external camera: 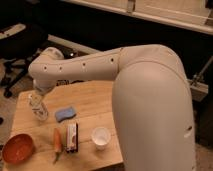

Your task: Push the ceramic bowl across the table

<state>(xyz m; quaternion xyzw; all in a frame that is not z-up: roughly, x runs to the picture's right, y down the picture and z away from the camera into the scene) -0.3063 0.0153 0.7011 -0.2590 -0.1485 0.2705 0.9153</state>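
Observation:
The ceramic bowl is round, shallow and orange-red, at the front left corner of the table, slightly over its left edge. The table is a light bamboo-wood top with plank strips. My gripper hangs from the white arm above the left part of the table, behind and a little right of the bowl, well apart from it. The small white paper cup stands near the front edge, to the right of the bowl.
A blue sponge lies mid-table, right of the gripper. A carrot and a dark snack packet lie between bowl and cup. My large white arm covers the table's right side. A black office chair stands back left.

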